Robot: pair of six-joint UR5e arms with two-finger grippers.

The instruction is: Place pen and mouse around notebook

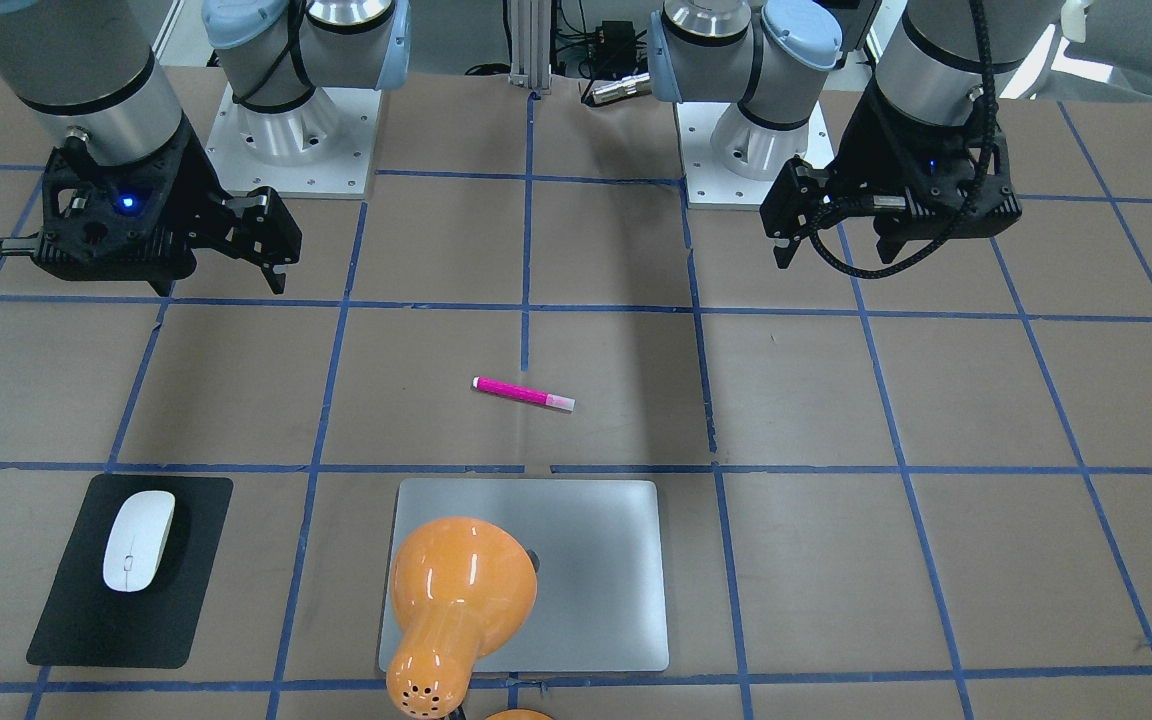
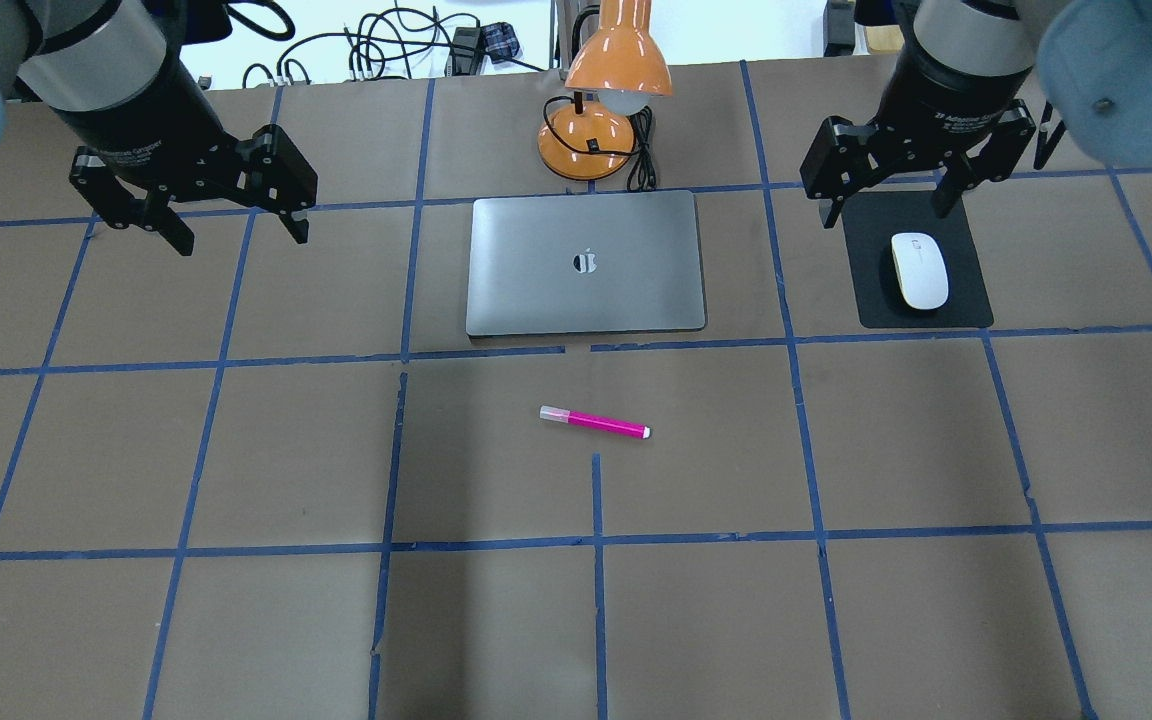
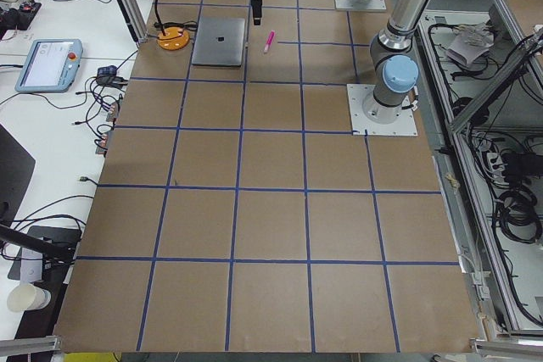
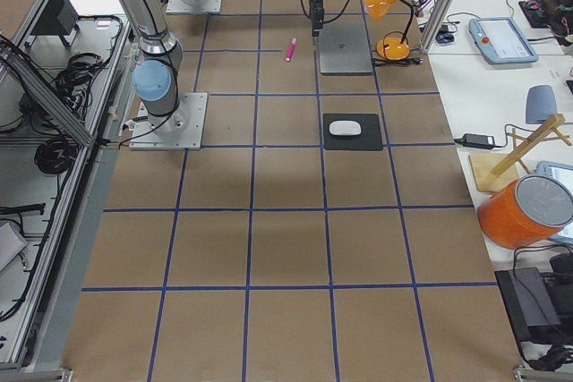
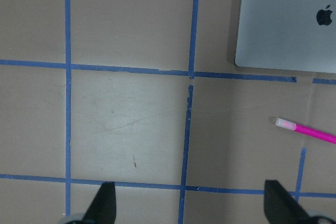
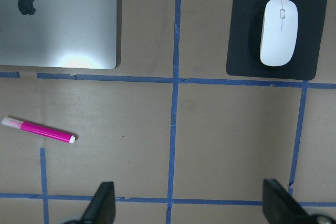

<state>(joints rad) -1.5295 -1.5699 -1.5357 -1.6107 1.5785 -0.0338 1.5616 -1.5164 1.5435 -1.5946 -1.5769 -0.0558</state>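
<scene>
The silver-grey notebook lies closed at the table's far middle, also seen in the front view. The magenta pen lies flat on the table just on the robot's side of the notebook, apart from it. The white mouse rests on a black pad, to the right of the notebook. My left gripper hangs open and empty above the table, left of the notebook. My right gripper is open and empty, high above the table, right of the notebook.
An orange desk lamp stands behind the notebook, its shade leaning over the notebook's far edge. The black pad sits under the mouse. Blue tape lines grid the brown table. Cables lie beyond the far edge.
</scene>
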